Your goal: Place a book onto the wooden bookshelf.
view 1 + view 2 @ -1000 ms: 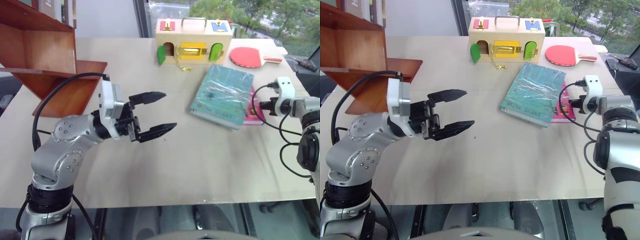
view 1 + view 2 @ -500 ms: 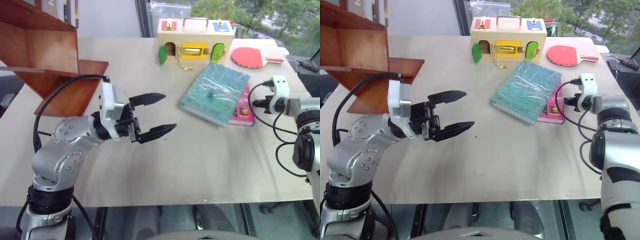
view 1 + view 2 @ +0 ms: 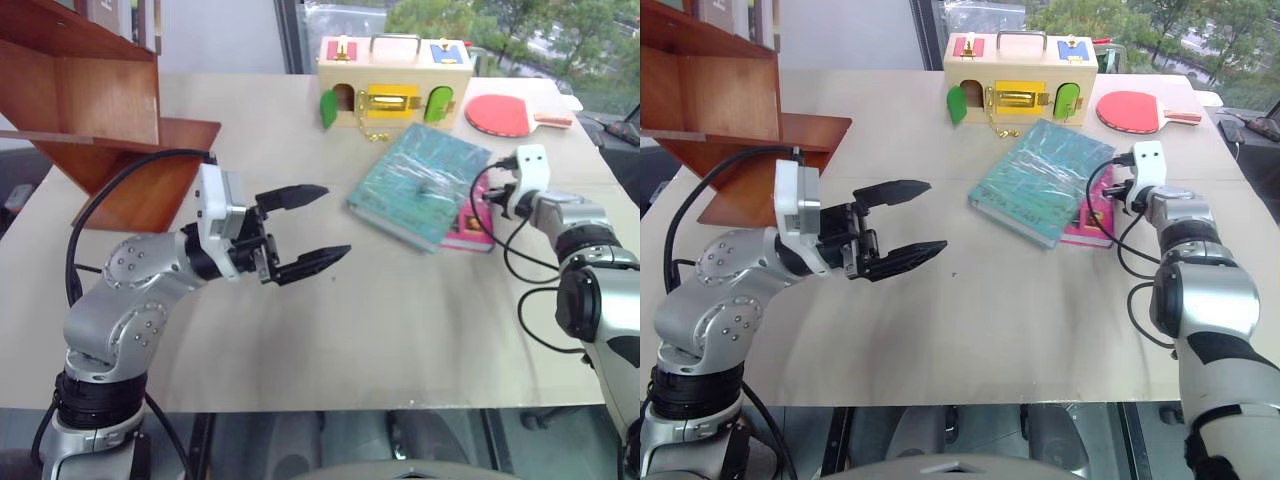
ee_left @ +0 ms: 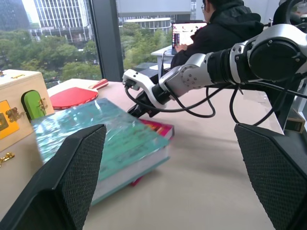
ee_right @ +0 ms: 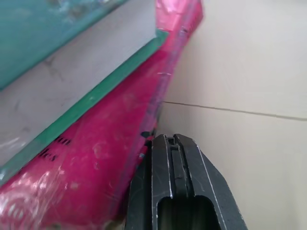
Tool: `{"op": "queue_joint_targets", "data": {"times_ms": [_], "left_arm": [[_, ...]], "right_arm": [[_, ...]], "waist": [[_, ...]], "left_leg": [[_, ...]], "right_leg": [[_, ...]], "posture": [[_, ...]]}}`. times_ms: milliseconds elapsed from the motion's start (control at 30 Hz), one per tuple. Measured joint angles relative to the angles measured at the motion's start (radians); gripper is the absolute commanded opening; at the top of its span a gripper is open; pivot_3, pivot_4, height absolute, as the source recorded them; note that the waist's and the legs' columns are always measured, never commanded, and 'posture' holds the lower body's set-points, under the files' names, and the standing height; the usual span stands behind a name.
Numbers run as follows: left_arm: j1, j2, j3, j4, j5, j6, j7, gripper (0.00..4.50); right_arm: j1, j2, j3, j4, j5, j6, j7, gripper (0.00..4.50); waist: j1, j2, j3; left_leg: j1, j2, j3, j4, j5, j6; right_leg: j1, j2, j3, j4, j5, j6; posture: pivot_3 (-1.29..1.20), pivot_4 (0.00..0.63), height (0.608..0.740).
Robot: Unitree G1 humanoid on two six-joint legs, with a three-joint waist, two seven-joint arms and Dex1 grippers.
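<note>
Reddish-brown boards of the wooden bookshelf stood at the table's far left corner, its slanted side panel facing the open tabletop. Just in front of it the left gripper hung above the table, its two black fingers spread wide with nothing between them, pointing toward the right. A short stretch of bare table separated those fingers from the book, which lay flat to their right and a little farther back, its long axis running diagonally from the near left to the far right, its right end resting on the pink book. Beyond it sat the pale toy box and a red paddle, leaving room only on the near and left sides. The right gripper, fingers pressed together, sat at the pink book's edge, just beside the book's right end, and was much the nearer arm. Sliding the book leftward toward the open fingers looked like the likely need.
</note>
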Motion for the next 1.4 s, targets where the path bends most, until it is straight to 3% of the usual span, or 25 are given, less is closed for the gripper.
{"op": "queue_joint_targets", "data": {"times_ms": [367,533,767,800,933,1100,1400], "left_arm": [[0.074,0.028,0.048,-0.003,0.000,-0.001,0.018,4.50],[0.113,0.037,0.080,-0.002,0.008,-0.011,0.028,4.50],[0.139,0.041,0.106,0.005,0.019,-0.021,0.032,4.50],[0.145,0.049,0.111,0.019,0.027,-0.026,0.029,4.50],[0.161,0.075,0.127,0.070,0.054,-0.050,0.006,4.50],[0.240,0.117,0.197,0.119,0.077,-0.066,-0.029,4.50],[0.319,0.146,0.284,0.140,0.089,-0.085,-0.063,4.50]], "right_arm": [[0.012,0.057,0.018,-0.034,0.015,-0.005,0.250,0.03],[0.100,-0.007,0.044,-0.200,0.020,0.049,0.292,0.03],[0.375,-0.102,0.071,-0.987,0.117,0.404,0.353,0.03],[0.378,-0.077,0.079,-1.220,0.174,0.534,0.338,0.03],[0.333,0.031,0.188,-1.514,0.246,0.690,0.274,0.03],[0.323,0.200,0.339,-1.569,0.321,0.794,0.217,0.03],[0.322,0.276,0.566,-1.512,0.251,0.793,0.082,0.03]], "waist": [[-0.003,0.000,0.000],[0.016,0.001,0.001],[0.023,0.004,0.002],[0.009,0.005,0.003],[0.007,0.004,0.002],[0.012,0.002,0.002],[0.014,0.000,0.001]], "left_leg": [[0.000,0.000,0.000,0.000,-0.001,0.002],[-0.002,0.000,0.000,0.000,-0.001,0.002],[-0.002,0.001,0.000,-0.001,-0.002,0.002],[-0.001,0.001,0.000,-0.002,-0.002,0.003],[-0.001,0.003,-0.001,-0.002,-0.002,0.003],[-0.003,0.002,-0.001,-0.002,-0.002,0.003],[-0.004,0.002,-0.002,-0.002,-0.002,0.003]], "right_leg": [[0.000,0.000,0.000,0.000,0.000,0.000],[-0.001,-0.001,-0.001,0.000,0.000,0.000],[-0.003,0.000,0.000,0.000,0.000,0.000],[-0.003,0.001,0.000,0.001,0.000,0.000],[-0.003,0.002,-0.001,0.001,0.000,0.000],[-0.003,0.000,-0.002,0.000,0.000,0.000],[-0.004,0.000,-0.005,0.001,0.000,0.000]], "posture": [[0.00,0.150,0.740],[0.00,0.150,0.740],[0.00,0.150,0.740],[0.00,0.150,0.740],[0.00,0.150,0.740],[0.00,0.150,0.740],[0.00,0.150,0.740]]}}
